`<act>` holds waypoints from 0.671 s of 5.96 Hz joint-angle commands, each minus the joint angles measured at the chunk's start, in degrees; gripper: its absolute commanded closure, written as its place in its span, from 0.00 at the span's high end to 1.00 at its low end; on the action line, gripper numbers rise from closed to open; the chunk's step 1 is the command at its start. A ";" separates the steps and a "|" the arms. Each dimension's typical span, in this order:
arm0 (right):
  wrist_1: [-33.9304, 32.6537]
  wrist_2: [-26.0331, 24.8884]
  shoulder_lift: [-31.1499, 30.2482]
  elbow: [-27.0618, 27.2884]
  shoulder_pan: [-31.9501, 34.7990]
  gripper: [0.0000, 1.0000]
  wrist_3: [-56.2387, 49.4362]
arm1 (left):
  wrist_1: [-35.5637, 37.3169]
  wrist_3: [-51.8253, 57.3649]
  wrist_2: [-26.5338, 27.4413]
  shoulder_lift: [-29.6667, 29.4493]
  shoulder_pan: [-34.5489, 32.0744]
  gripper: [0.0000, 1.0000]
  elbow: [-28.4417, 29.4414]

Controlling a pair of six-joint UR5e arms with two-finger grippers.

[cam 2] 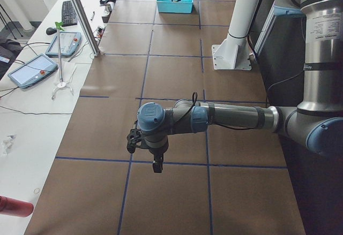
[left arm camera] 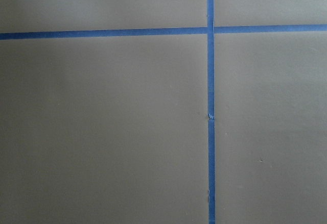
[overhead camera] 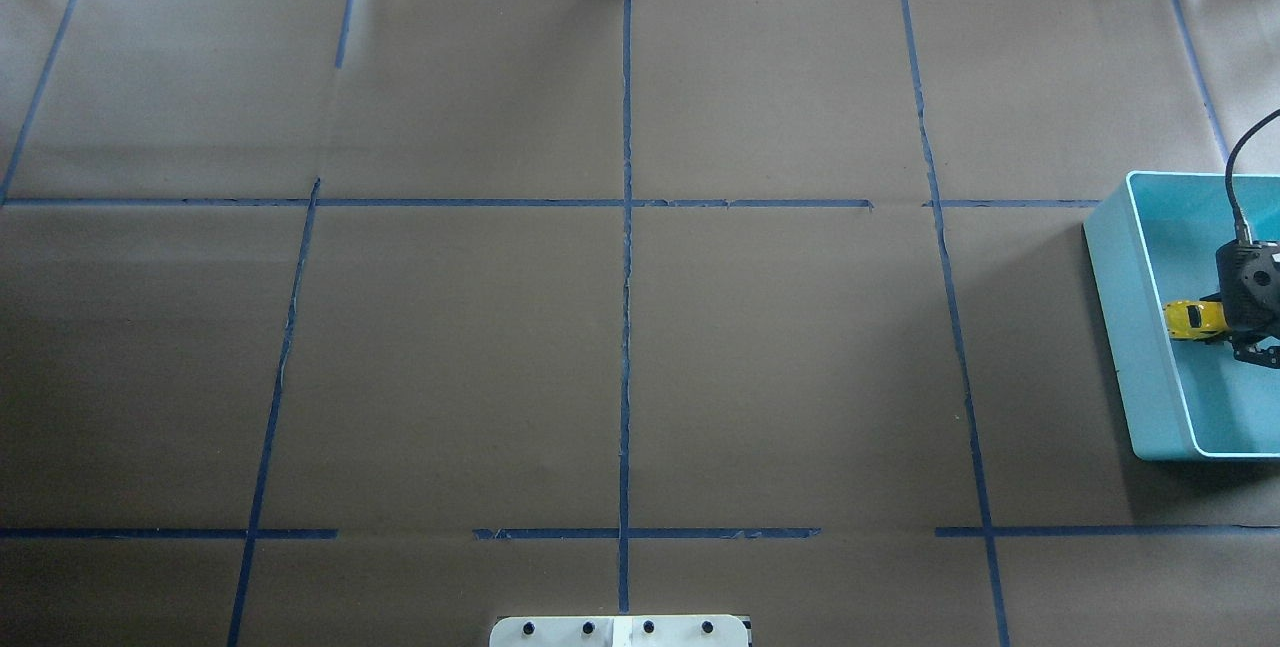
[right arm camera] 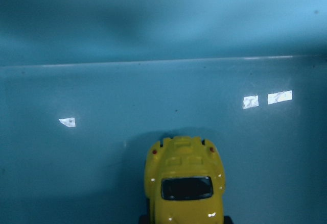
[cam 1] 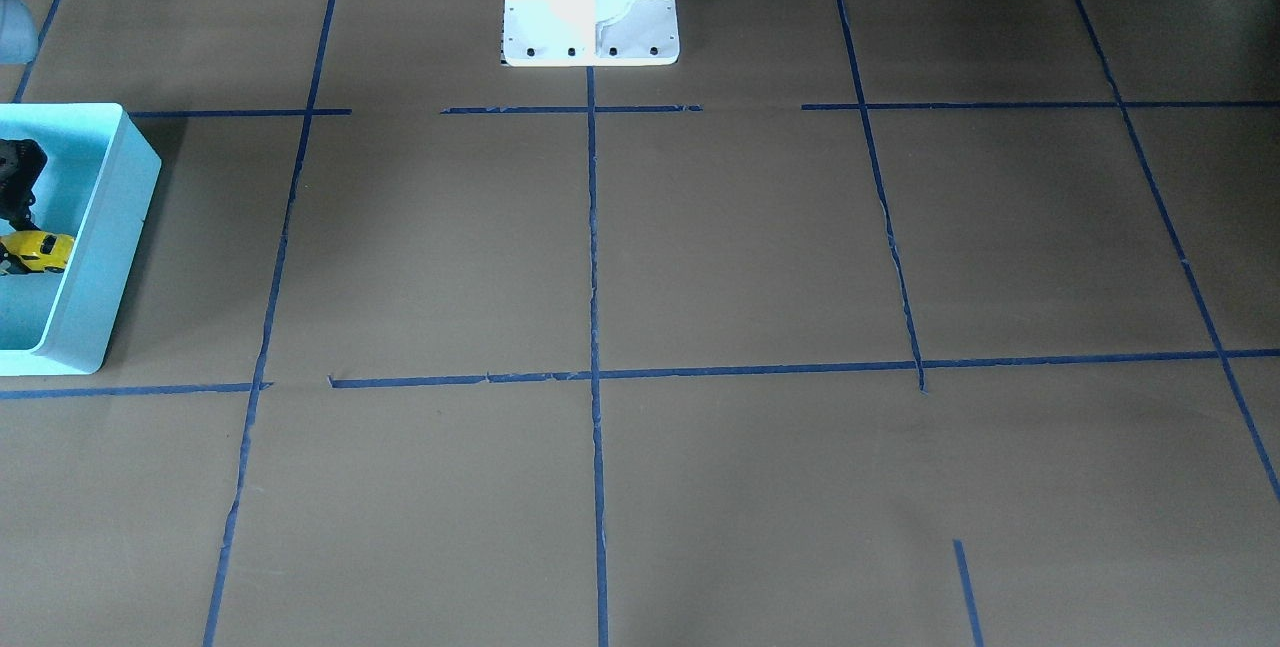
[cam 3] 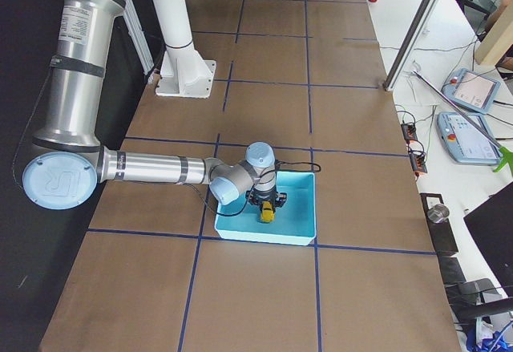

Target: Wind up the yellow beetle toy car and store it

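The yellow beetle toy car (overhead camera: 1192, 319) is inside the light blue bin (overhead camera: 1110, 257) at the table's right edge. My right gripper (overhead camera: 1224, 327) reaches down into the bin and seems shut on the car, which sticks out from its fingers. In the right wrist view the car (right arm camera: 185, 183) fills the bottom centre, rear toward the top, just over the bin floor. The front view shows the car (cam 1: 38, 251) in the bin (cam 1: 120, 197). My left gripper (cam 2: 147, 154) hangs over bare table far from the bin; I cannot tell whether it is open or shut.
Brown paper with blue tape lines (overhead camera: 625, 327) covers the table. The white robot base (cam 1: 590, 17) stands at the middle of the robot's side. A rack with tablets and cables (cam 2: 59, 47) runs along the far table edge.
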 commanded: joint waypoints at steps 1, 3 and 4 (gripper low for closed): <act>-0.09 0.37 -0.06 -0.04 -0.26 0.63 0.10 | 0.00 0.00 0.00 -0.06 -0.06 1.00 0.00; 0.00 2.12 -0.32 0.31 -0.17 0.99 0.10 | 0.00 0.09 0.00 0.03 0.03 1.00 0.09; -0.09 5.26 -0.76 1.62 0.61 0.99 -0.16 | 0.00 0.09 0.00 0.03 0.03 1.00 0.09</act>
